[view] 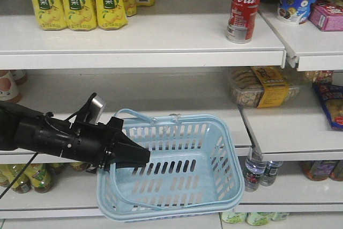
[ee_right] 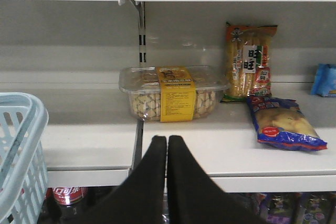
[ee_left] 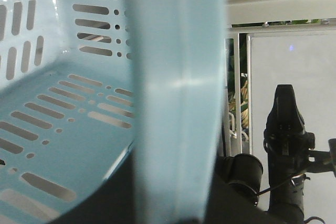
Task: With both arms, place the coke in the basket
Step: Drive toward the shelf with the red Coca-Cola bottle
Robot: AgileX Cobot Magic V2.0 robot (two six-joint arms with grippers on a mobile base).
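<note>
Nearest, our left gripper (view: pixel 131 156) is clenched on the rim of the basket (view: pixel 177 138), holding it before the shelves; our right gripper (ee_right: pixel 167 141) is pressed closed, empty. The coke (view: pixel 245 6) stands upright on the top shelf (view: pixel 161 36), well above the basket, so we judge fetching it is the step in hand: the right gripper must rise, open and grip it.

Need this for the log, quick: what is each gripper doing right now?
Left gripper: closed on the rim of the basket, holding it.
Right gripper: closed, holding nothing.
</note>
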